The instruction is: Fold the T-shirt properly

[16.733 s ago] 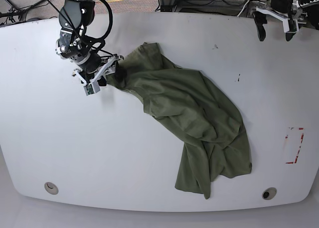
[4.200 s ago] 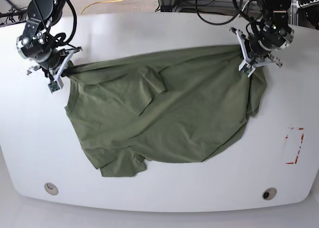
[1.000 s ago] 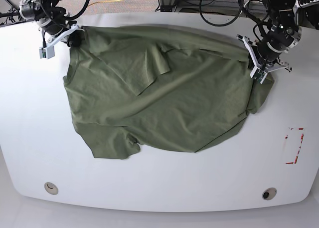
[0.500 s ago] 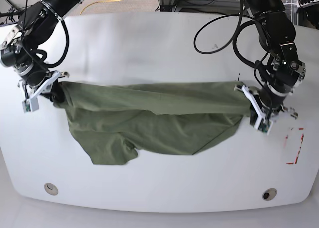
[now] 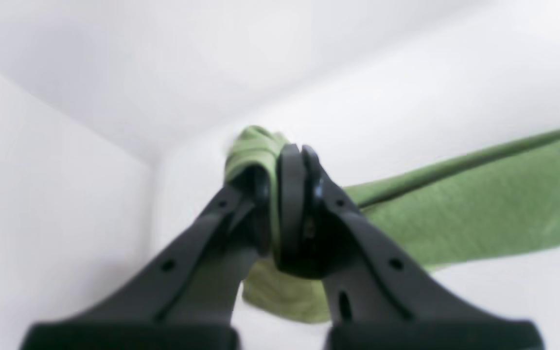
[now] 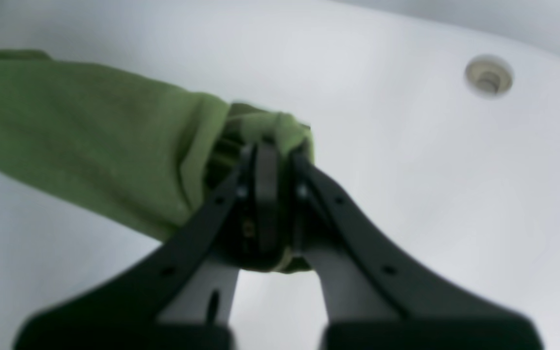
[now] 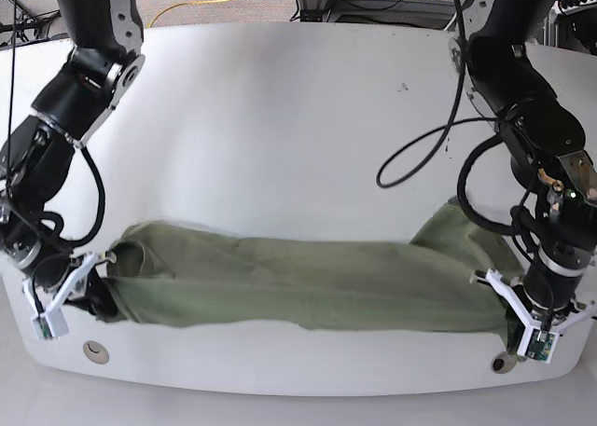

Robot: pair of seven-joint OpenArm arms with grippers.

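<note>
The T-shirt point(image 7: 308, 291) is stretched into a long, narrow band across the near part of the white table point(image 7: 280, 118), running from the near left to the near right, close to the table's near edge. Its far edge is seen as a rolled fold along the band, and a rounded hump of cloth rises at the right end. The left gripper point(image 7: 522, 328), at the right of the base view, is clamped shut on the right end of the shirt; in the left wrist view the black jaws of that gripper point(image 5: 287, 194) are pressed together on a bunched wad of green cloth, with the rest of the shirt point(image 5: 479, 204) trailing away to the right over the table. The right gripper point(image 7: 84, 291), at the left of the base view, is likewise closed tight on the left end of the shirt; in the right wrist view that gripper point(image 6: 272, 165) is seen pinching a gathered lump of cloth, with the shirt point(image 6: 90, 126) stretching off to the left. A round hole point(image 6: 488, 78) in the tabletop is seen to the far right in that view, and two such holes point(image 7: 94, 351) point(image 7: 504, 362) are seen near the table's near edge in the base view. Black cables point(image 7: 438, 146) hang from the arms above the table.
</note>
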